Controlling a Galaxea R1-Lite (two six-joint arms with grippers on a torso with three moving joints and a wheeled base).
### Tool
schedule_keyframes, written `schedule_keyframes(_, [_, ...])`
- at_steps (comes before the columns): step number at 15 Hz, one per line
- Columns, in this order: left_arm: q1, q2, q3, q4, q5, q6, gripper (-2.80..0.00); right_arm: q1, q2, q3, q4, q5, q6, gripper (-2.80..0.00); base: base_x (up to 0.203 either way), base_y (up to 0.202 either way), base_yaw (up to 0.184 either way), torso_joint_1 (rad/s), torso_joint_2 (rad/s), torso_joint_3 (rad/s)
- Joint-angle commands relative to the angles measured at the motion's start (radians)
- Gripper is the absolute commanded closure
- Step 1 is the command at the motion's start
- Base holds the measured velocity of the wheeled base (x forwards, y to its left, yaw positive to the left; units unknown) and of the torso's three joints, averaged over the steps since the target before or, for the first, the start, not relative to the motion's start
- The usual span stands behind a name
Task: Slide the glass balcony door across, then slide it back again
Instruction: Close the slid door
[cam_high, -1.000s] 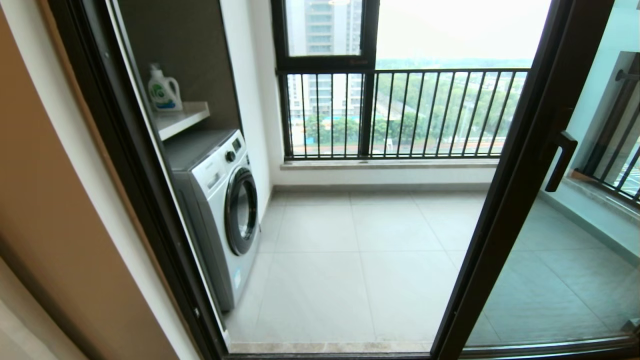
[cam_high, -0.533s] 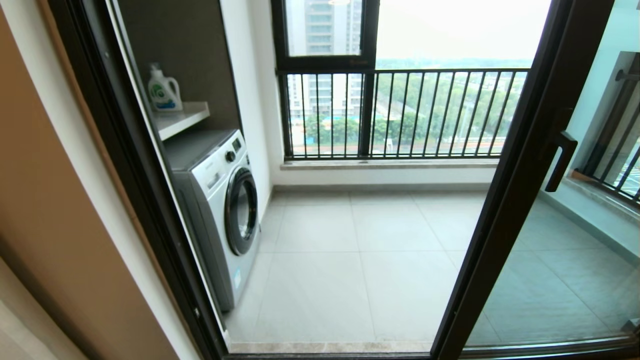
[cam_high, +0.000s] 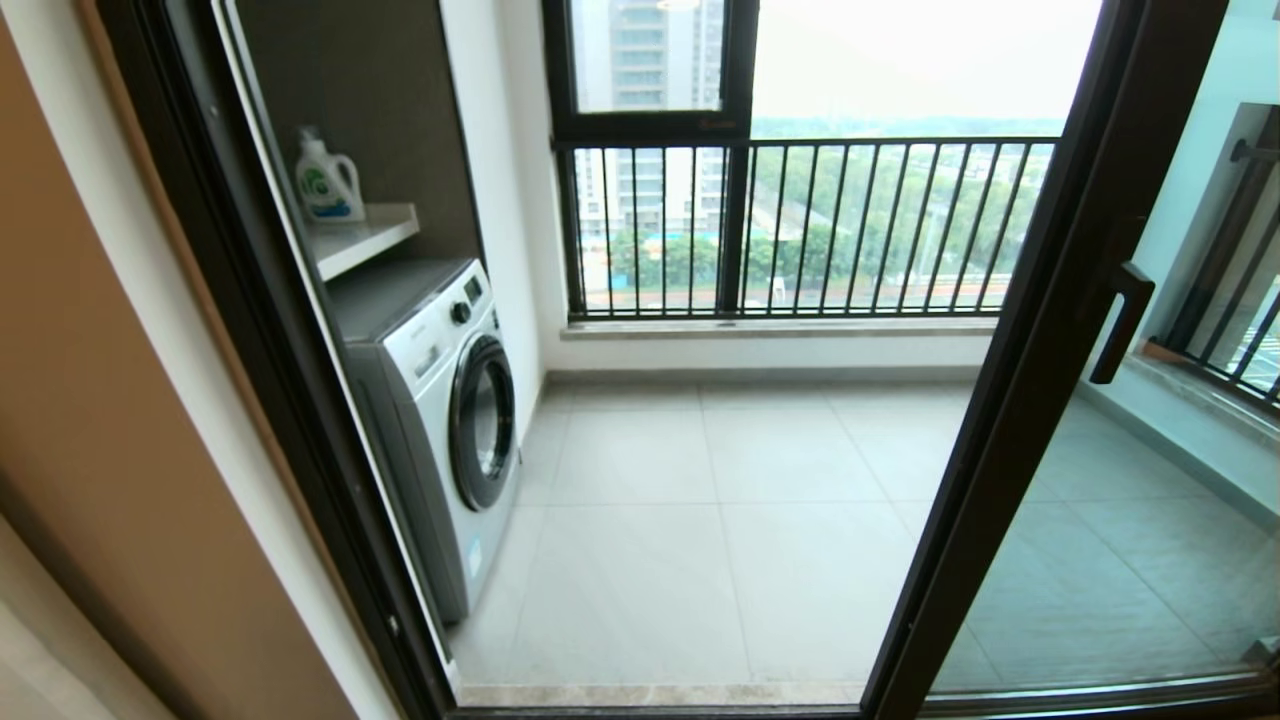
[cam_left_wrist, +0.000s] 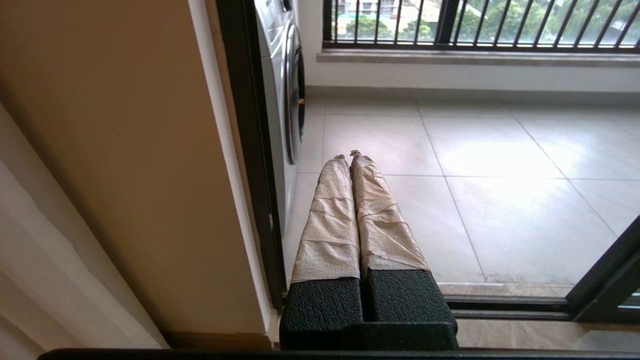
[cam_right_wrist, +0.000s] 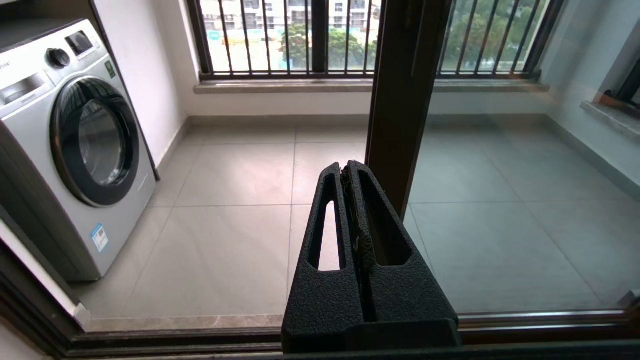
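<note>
The glass balcony door (cam_high: 1040, 330) stands slid to the right, its dark frame slanting from top right down to the floor track, with the black bar handle (cam_high: 1122, 322) on it. The doorway to the left of it is open. Neither arm shows in the head view. My left gripper (cam_left_wrist: 348, 156) is shut, its tape-wrapped fingers pointing at the balcony floor beside the left door jamb (cam_left_wrist: 250, 150). My right gripper (cam_right_wrist: 346, 167) is shut and empty, just in front of the door's frame edge (cam_right_wrist: 402, 95) without touching it.
A washing machine (cam_high: 440, 410) stands at the balcony's left, with a detergent bottle (cam_high: 326, 180) on the shelf above it. A black-framed window with railing bars (cam_high: 800, 225) closes the far side. The floor track (cam_right_wrist: 175, 340) runs along the threshold.
</note>
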Motion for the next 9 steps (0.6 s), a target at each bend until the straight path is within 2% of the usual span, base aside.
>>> schedule_keyframes(1, [-0.001,0.000,0.000,0.000,0.000,-0.001,0.00,-0.008,0.268,-0.109,-0.008,-0.023,0.007,0.00,0.000,0.000,0.000,0.000,0.00,0.000])
schedule_keyframes(5, [0.001,0.000,0.000,0.000,0.000,-0.001,0.00,-0.035,0.650,-0.316,-0.018,-0.201,0.032,0.00,0.000,0.000,0.000,0.000,0.00,0.000])
schedule_keyframes(7, [-0.001,0.000,0.000,0.000,0.000,-0.001,0.00,-0.110,0.796,-0.429,-0.020,-0.261,0.012,0.00,0.000,0.000,0.000,0.000,0.00,0.000])
schedule_keyframes(9, [0.001,0.000,0.000,0.000,0.000,-0.001,0.00,-0.203,0.916,-0.540,-0.020,-0.281,0.000,0.00,0.000,0.000,0.000,0.000,0.00,0.000])
